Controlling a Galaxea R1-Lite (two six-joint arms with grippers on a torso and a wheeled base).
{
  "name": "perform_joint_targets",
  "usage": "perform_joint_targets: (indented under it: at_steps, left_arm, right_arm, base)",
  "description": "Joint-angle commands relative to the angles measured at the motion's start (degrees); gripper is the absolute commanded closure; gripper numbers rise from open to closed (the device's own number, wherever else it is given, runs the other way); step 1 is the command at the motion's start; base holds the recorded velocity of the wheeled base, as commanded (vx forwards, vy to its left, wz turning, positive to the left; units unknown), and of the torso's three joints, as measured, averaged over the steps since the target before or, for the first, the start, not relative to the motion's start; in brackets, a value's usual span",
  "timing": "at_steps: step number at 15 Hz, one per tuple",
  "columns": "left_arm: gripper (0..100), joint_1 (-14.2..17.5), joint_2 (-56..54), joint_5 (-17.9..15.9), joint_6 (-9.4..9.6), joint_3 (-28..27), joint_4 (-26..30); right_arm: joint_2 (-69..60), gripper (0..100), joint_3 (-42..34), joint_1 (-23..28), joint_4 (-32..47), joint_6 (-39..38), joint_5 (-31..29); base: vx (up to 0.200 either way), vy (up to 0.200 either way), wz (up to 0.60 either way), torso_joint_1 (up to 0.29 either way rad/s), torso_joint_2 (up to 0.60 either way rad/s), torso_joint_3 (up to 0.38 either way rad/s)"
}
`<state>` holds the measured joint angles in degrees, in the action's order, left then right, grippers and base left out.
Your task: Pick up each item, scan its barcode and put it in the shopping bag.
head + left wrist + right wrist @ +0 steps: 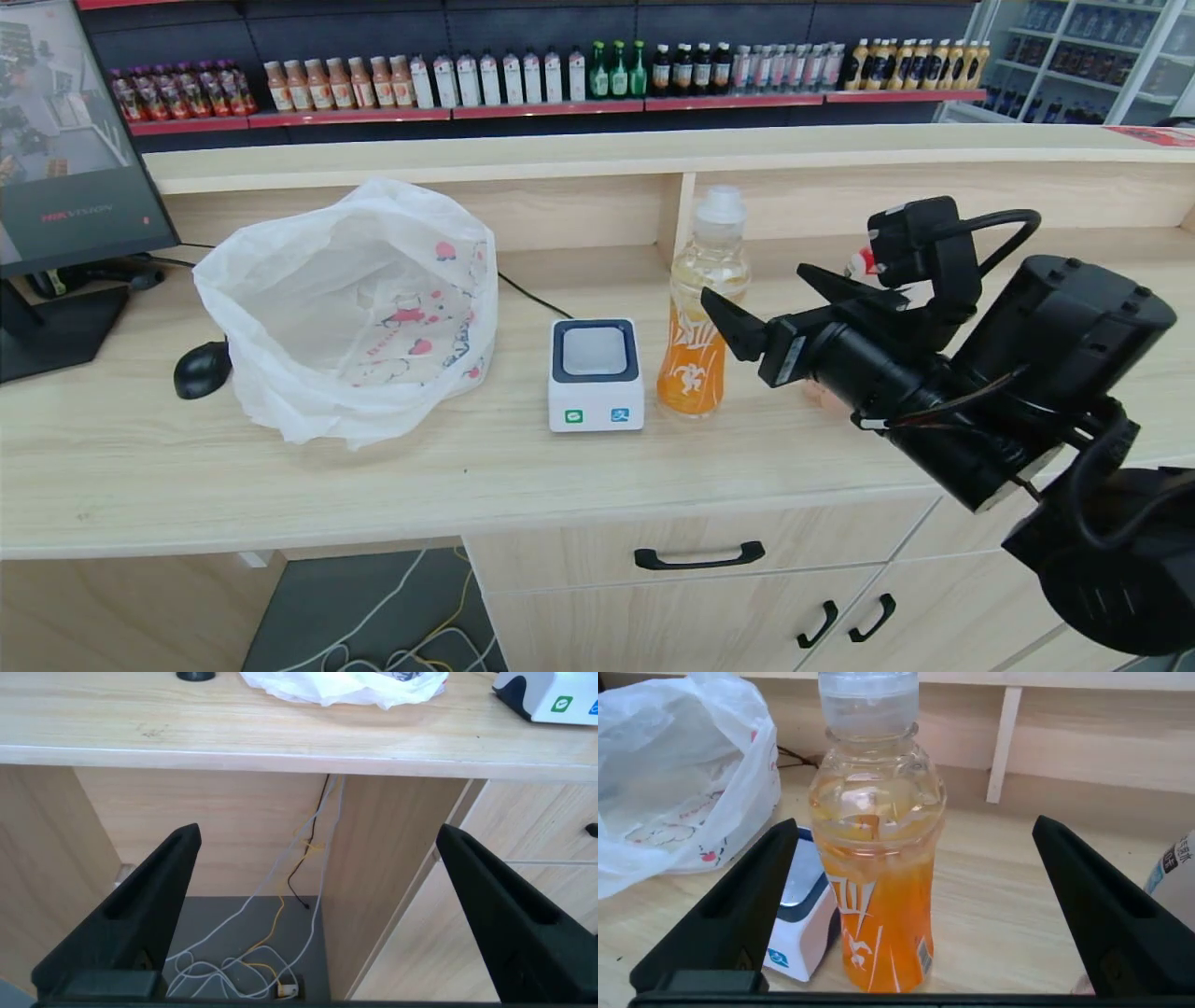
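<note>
Right gripper [752, 282] is nearest, held above the counter [467, 467] on its right side. Its fingers are spread wide with nothing between them, pointing at the bottle [695, 345] and short of it, no contact.

Bottle:
- stands upright on the counter, just right of the scanner [596, 373], between the scanner and the right gripper
- clear plastic, waisted body with a bulged shoulder, pale translucent cap
- orange drink in the lower part, paler yellow near the shoulder, headspace above
- wrap label on the lower half, orange with white graphics
- in the right wrist view it sits centred between the two fingers, with the scanner behind it to one side

Scanner: small white box, dark-framed window facing up, one green and one blue icon on the front.

Shopping bag [355, 308]: white plastic with red and pink print. It sits left of the scanner, slumped on the counter with its mouth open toward the robot.

Second item [864, 266], with a red-and-white label, is mostly hidden behind the right gripper. Can't tell what it is.

Left gripper [320, 831] is just in front of the counter edge with its fingers wide apart and nothing held. It faces the open bay with loose cables [271, 943] on the floor.

Also on the counter: black mouse [201, 369] left of the bag, monitor [65, 140] at the far left.
</note>
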<state>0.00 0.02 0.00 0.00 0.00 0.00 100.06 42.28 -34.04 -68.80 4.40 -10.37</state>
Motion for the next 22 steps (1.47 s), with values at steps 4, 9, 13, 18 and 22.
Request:
perform_joint_targets:
  at_steps: [4,9,13,18,22]
  left_arm:
    - [0,0.0,0.0,0.0,0.0,0.0,0.0]
    - [0,0.0,0.0,0.0,0.0,0.0,0.0]
    - [0,0.0,0.0,0.0,0.0,0.0,0.0]
    - [0,0.0,0.0,0.0,0.0,0.0,0.0]
    - [0,0.0,0.0,0.0,0.0,0.0,0.0]
  right_arm:
    - [3.0,0,0.3,-0.9,-1.5,0.2,-4.1]
    - [6.6,0,3.1,-3.6,-2.7,0.2,-4.9]
    - [9.3,0,5.4,-3.6,-5.0,0.9,-8.6]
    - [10.9,0,5.6,-3.6,-6.9,1.0,-10.1]
    - [13.1,0,7.9,-3.6,-7.0,1.8,-11.1]
  base:
    - [0.0,0.0,0.0,0.0,0.0,0.0]
    - [0.0,0.0,0.0,0.0,0.0,0.0]
    - [0.0,0.0,0.0,0.0,0.0,0.0]
    - [0.0,0.0,0.0,0.0,0.0,0.0]
    - [0.0,0.0,0.0,0.0,0.0,0.0]
